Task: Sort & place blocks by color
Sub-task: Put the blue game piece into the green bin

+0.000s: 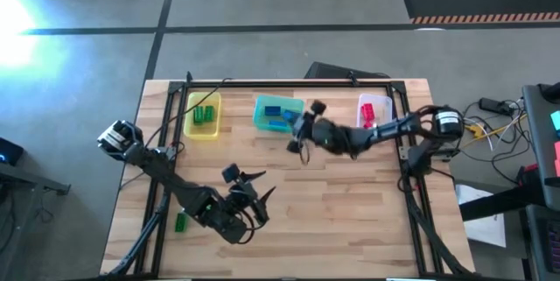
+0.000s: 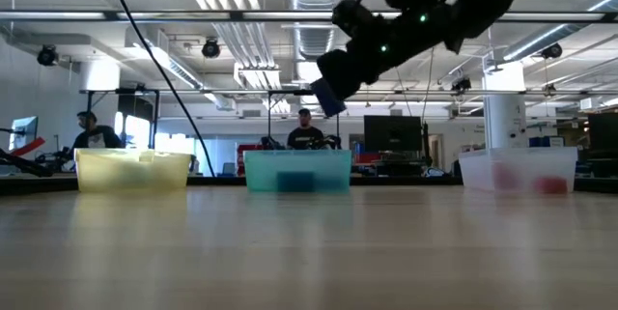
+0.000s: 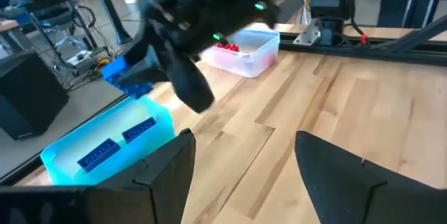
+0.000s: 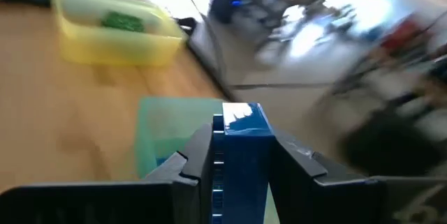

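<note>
Wooden table (image 1: 350,202): right gripper (image 4: 241,155), pinching a blue block (image 4: 241,158) upright, hangs just above the teal bin (image 1: 267,116); left gripper (image 3: 241,165) spread, empty, farther off.

Behind the teal bin (image 2: 296,171) wall, contents reduced to a dark blue smudge; inside the clear bin (image 2: 519,169), only red blurs. Beyond the teal bin, room smeared past reading from the right wrist. Blue block (image 4: 239,160) cut off by frame edge.

- Two dark, near-black jointed arms, with black cables trailing along them.
- Left end effector (image 1: 255,195): pointed dark fingers.
- Right end effector (image 4: 241,155): flat dark fingers.
</note>
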You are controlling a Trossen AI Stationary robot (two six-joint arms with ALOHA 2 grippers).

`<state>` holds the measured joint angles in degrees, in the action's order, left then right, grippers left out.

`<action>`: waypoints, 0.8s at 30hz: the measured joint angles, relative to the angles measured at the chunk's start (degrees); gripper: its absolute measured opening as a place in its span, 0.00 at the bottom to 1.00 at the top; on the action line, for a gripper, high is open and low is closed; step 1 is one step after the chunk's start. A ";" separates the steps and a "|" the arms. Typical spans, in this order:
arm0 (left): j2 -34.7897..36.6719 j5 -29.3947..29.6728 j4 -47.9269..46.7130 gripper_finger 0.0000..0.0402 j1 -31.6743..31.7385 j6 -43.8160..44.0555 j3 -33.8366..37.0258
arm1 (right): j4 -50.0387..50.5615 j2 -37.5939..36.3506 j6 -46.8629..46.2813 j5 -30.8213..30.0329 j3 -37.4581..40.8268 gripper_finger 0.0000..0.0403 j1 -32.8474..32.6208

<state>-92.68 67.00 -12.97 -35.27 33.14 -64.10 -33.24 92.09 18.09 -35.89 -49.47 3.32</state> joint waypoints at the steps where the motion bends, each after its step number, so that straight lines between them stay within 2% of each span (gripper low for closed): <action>1: -0.02 -0.02 0.60 0.57 0.25 0.08 0.40 | 0.16 0.02 -2.79 4.49 0.00 0.22 2.32; 4: -0.02 -0.02 1.61 0.57 0.83 1.06 1.09 | -0.51 1.27 -11.81 16.65 -0.01 0.22 8.53; 6: 0.00 -0.04 2.07 0.57 0.90 1.12 1.51 | -0.57 2.05 -15.73 20.08 0.02 0.23 11.52; 10: -0.01 -0.06 2.25 0.57 0.83 1.07 1.73 | -0.94 3.67 -17.77 21.38 0.01 0.23 15.24; 15: 0.00 -0.06 2.07 0.57 0.83 1.03 1.76 | -0.36 6.12 -19.30 23.84 0.02 0.24 16.55; 24: 0.00 -0.21 2.06 0.57 0.83 1.05 1.89 | -0.54 6.05 -19.58 23.90 0.02 0.37 16.49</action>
<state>-92.68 66.78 -10.91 -34.44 34.20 -62.22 -33.78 98.14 -1.50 -11.99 -49.45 19.81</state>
